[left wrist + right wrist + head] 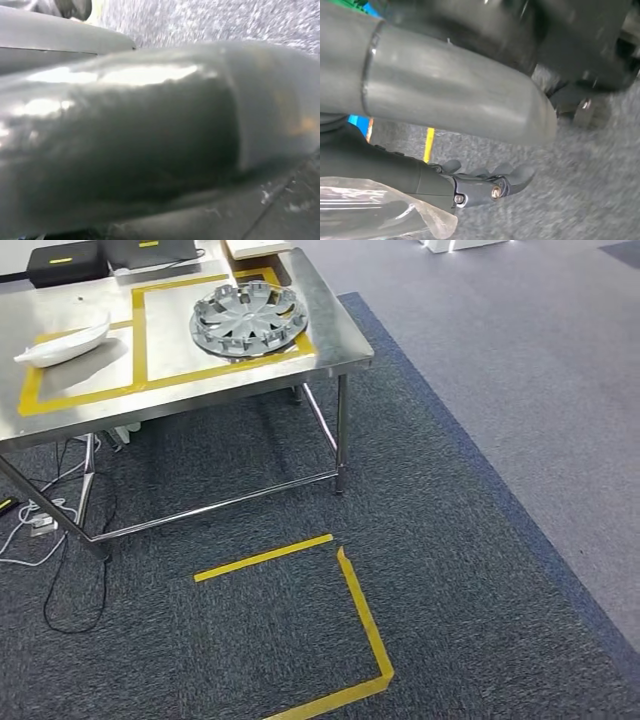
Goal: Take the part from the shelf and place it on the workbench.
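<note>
A steel desk (332, 335) is seen ahead in the head view, its top marked into fields by yellow tape (139, 335). Within the right-hand field a grey wheel cover (247, 318) is laid flat; within the left-hand field a white curved shell (64, 343) is laid. Black cases (66, 262) are set along the far edge of the desk. On the dark carpet (453, 570) in front of the desk an open corner is marked by floor tape (362, 615), and cables (45, 540) are trailed under the desk on the left.

The long grey part (444, 90) is seen in the right wrist view, well off the desk and above the carpet, with its rounded end free. The right hand (490, 182) is shown just beside and apart from it, the fingers (520, 175) stretched out with nothing seen among them; whether the part is borne by this hand cannot be told. A sheet of clear plastic (376, 210) is seen close by the wrist.

In the left wrist view the part's glossy grey surface (151, 135) is pressed close to the camera, and the state of the left hand cannot be told.
</note>
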Tool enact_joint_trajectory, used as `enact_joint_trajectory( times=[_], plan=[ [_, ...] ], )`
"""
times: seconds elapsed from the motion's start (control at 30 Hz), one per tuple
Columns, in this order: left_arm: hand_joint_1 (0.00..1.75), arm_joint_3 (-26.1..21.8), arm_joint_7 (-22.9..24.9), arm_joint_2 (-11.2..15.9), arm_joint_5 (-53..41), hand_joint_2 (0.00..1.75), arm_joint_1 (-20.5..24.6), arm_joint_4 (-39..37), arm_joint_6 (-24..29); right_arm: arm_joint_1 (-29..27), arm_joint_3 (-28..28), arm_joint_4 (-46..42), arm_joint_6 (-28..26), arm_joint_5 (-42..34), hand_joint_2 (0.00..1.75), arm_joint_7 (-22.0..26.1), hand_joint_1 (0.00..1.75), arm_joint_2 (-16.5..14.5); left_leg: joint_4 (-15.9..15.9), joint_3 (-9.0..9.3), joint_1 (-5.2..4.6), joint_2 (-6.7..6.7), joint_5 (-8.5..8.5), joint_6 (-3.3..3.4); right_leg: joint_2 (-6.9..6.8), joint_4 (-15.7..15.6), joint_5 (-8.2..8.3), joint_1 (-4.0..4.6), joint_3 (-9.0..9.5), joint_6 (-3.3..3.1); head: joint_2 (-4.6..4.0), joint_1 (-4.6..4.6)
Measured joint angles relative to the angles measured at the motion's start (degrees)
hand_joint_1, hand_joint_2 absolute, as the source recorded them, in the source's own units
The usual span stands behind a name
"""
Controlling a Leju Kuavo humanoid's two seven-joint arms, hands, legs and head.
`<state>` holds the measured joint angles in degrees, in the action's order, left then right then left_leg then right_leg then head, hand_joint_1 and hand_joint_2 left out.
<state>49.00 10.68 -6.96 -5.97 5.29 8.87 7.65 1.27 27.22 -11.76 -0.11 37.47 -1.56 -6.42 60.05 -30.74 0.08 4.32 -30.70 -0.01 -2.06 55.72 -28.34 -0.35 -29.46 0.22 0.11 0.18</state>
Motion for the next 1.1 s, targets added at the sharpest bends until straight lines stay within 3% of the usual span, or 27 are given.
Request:
enact_joint_trajectory(
  times=[0.07,0.1,0.13,0.17,0.2,0.27,0.3,0.37,0.43,0.5,0.57,0.6,0.63,0.67,0.7,0.77,0.83,0.87,0.93,1.0,1.07,1.1],
  plan=[
    [0.0,0.6,0.3,0.0,-0.1,0.0,0.0,0.0,0.0,0.0,0.2,0.0,0.0,-0.3,0.0,0.6,0.0,0.0,7.2,-2.84,0.17,-2.64,-4.38,-0.35,1.25,0.0,0.64,-0.01,-0.57,-0.51,0.0,-0.12],
    [0.0,0.8,0.3,0.1,-0.2,0.0,0.0,0.0,0.2,0.0,0.5,0.0,-0.1,-0.8,0.0,0.9,0.0,0.0,10.9,-4.27,0.19,-3.25,-5.95,-0.38,1.96,0.1,0.89,0.06,-0.91,-0.6,0.0,-0.11],
    [0.0,1.0,0.4,0.1,-0.4,0.0,0.0,0.0,0.4,-0.1,0.9,0.0,-0.3,-1.6,0.0,1.4,0.0,0.0,13.1,-5.08,0.18,-3.52,-6.45,-0.33,2.69,0.2,1.06,0.13,-1.18,-0.61,0.0,-0.1],
    [0.0,1.1,0.4,0.1,-0.5,0.0,0.0,0.0,0.8,-0.2,1.4,0.0,-0.4,-2.8,0.0,1.9,0.0,0.0,13.3,-4.99,0.16,-3.66,-5.79,-0.19,3.45,0.4,1.17,0.2,-1.4,-0.58,0.0,-0.09],
    [0.0,1.2,0.3,0.1,-0.6,0.0,0.0,0.0,1.5,-0.2,2.2,0.0,-0.5,-4.3,0.0,2.5,0.0,0.0,11.0,-3.82,0.15,-3.93,-4.01,0.06,4.22,0.6,1.24,0.26,-1.56,-0.54,0.0,-0.09],
    [0.0,1.4,0.0,0.1,-0.3,0.0,-0.1,0.0,3.3,-0.1,4.1,0.0,-0.7,-6.6,0.0,3.3,0.0,-0.3,3.4,-0.27,0.17,-6.1,-0.05,0.74,5.72,1.0,1.35,0.42,-1.86,-0.33,0.0,-0.07],
    [0.0,1.4,-0.2,0.1,0.2,0.0,-0.1,0.0,4.1,0.0,5.0,0.0,-0.8,-7.2,0.0,3.3,0.0,-0.5,0.1,1.09,0.21,-7.34,1.07,0.98,6.44,1.3,1.45,0.46,-2.14,-0.13,0.0,-0.07],
    [0.0,1.1,-0.1,0.2,1.9,0.0,-0.2,0.0,4.5,0.1,6.4,0.0,-1.1,-7.3,0.0,2.4,0.0,-0.8,-2.2,1.82,0.15,-8.5,1.27,1.19,7.6,1.6,1.8,0.33,-2.9,0.52,0.0,-0.04],
    [0.0,0.4,0.3,0.1,4.0,0.0,-0.3,0.0,4.2,-0.1,7.1,0.0,-1.0,-7.0,0.0,1.6,0.0,-0.8,-2.6,1.72,0.13,-7.41,1.68,1.48,8.25,1.7,2.11,0.07,-3.64,1.24,0.0,-0.06],
    [0.0,-0.6,0.8,0.1,5.8,0.0,-0.5,0.0,4.2,-0.3,7.7,0.1,-0.9,-6.7,0.0,1.3,0.0,-0.9,-3.1,1.51,0.38,-6.02,2.29,2.0,6.39,3.9,0.52,0.12,-5.17,1.81,0.0,0.41],
    [0.0,-2.1,1.5,0.1,8.1,0.0,-0.8,0.0,4.6,-0.1,7.9,0.1,-0.7,-5.9,0.0,1.3,0.0,-0.9,-3.2,1.14,0.47,-4.37,2.58,2.26,3.71,10.2,-3.28,0.09,-8.25,2.31,0.0,0.91],
    [0.0,-3.0,1.9,0.2,9.0,0.0,-1.0,0.0,4.8,0.1,8.0,0.1,-0.6,-5.5,0.0,1.3,0.0,-0.9,-3.2,0.95,0.45,-3.43,2.64,2.27,3.05,14.1,-5.12,-0.04,-9.94,2.59,0.0,1.02],
    [0.0,-3.8,2.2,0.3,9.6,0.0,-1.2,0.0,5.0,0.2,8.0,0.1,-0.5,-5.2,0.0,1.3,0.0,-0.9,-3.2,0.78,0.44,-2.51,2.68,2.23,2.67,17.1,-6.22,-0.18,-11.11,2.84,0.0,0.99],
    [0.0,-4.4,2.3,0.4,9.7,0.0,-1.3,0.0,5.2,0.2,8.0,0.1,-0.4,-4.9,0.0,1.2,0.0,-0.9,-3.2,0.65,0.45,-1.65,2.72,2.17,2.37,18.3,-6.3,-0.36,-11.32,3.06,0.0,1.01],
    [0.0,-4.7,2.3,0.5,9.9,0.0,-1.4,0.0,5.5,0.1,8.0,0.1,-0.3,-4.7,0.0,1.1,0.0,-1.0,-3.2,0.58,0.47,-0.92,2.75,2.1,2.03,17.2,-5.34,-0.56,-10.31,3.24,0.0,1.03],
    [0.0,-5.6,1.7,0.9,11.6,0.0,-1.4,0.0,5.9,0.0,8.0,0.1,0.0,-4.2,0.0,0.8,0.0,-1.0,-3.1,0.67,0.47,0.26,2.72,1.76,0.05,9.5,-1.91,-0.84,-5.47,3.43,0.0,1.06],
    [0.0,-7.8,0.9,1.5,15.6,0.0,-1.4,0.0,6.3,0.6,8.0,0.1,0.6,-4.1,0.0,0.5,0.0,-1.0,-2.8,0.75,0.19,1.37,2.59,1.01,-2.12,2.8,-0.26,-0.64,-1.59,2.93,0.0,1.11],
    [0.0,-9.3,0.6,1.7,17.4,0.0,-1.4,0.0,6.3,0.9,8.1,0.1,1.0,-4.1,0.0,0.4,0.0,-1.0,-2.7,0.75,0.04,1.96,2.58,0.62,-2.54,1.6,-0.23,-0.47,-1.05,2.51,0.0,1.1],
    [0.0,-11.7,0.2,2.2,18.8,0.0,-1.4,0.0,6.4,1.0,8.3,0.1,1.6,-4.1,0.0,0.4,0.0,-1.0,-2.7,0.82,0.04,3.11,2.61,-0.02,-1.42,1.4,-0.09,-0.33,-1.59,1.58,0.0,1.03],
    [0.0,-12.4,0.0,2.5,18.0,0.0,-1.3,0.0,6.6,1.0,8.5,0.1,1.9,-4.0,0.0,0.4,0.0,-1.0,-0.9,0.32,0.33,1.56,1.05,-0.6,-0.29,1.3,0.26,-0.41,-1.79,0.77,0.0,0.89],
    [0.0,-12.7,-0.7,2.7,17.7,0.0,-1.4,0.0,6.2,1.1,8.6,0.1,2.1,-3.6,0.0,0.4,0.0,-1.0,5.2,-2.08,0.51,-1.82,-2.77,-0.96,0.97,1.2,0.69,-0.38,-1.86,0.05,0.0,0.71],
    [0.0,-13.0,-1.3,2.8,17.8,0.0,-1.5,0.0,5.5,1.3,8.6,0.1,2.2,-3.4,0.0,0.4,0.0,-1.0,9.2,-3.72,0.5,-2.89,-4.61,-0.95,1.74,1.3,0.86,-0.27,-2.05,-0.21,0.0,0.66]
  ],
)
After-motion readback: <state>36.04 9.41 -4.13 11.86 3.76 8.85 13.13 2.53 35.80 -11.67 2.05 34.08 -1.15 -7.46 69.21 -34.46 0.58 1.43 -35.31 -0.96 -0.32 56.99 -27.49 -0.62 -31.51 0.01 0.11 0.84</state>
